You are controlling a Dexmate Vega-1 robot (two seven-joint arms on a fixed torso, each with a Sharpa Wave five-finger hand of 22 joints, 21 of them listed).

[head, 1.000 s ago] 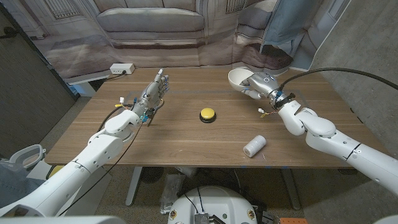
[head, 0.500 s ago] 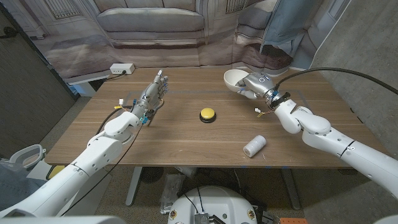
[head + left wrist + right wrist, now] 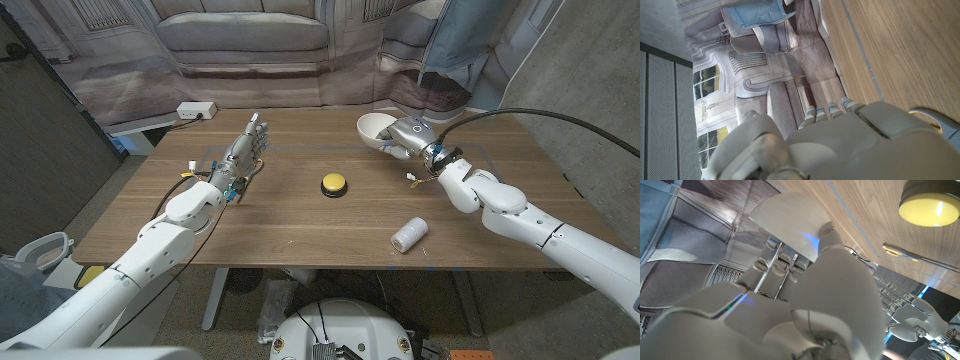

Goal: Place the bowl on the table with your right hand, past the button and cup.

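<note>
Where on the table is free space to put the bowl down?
Bare wood lies between the bowl in the right hand and the yellow button, and along the far edge toward the left hand. The near right, around the fallen cup, is more crowded.

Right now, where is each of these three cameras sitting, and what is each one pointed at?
Head view: fixed on the robot's head, looking down over the wooden table; both arms show, the left hand waiting, the right hand gripping the white bowl beyond the yellow button and the cup.
Left wrist view: on the left wrist, looking along that hand's back across the tabletop towards the backdrop.
Right wrist view: on the right wrist, looking along the hand at the bowl.
Shared: head and right wrist views both show bowl, button and left hand.
</note>
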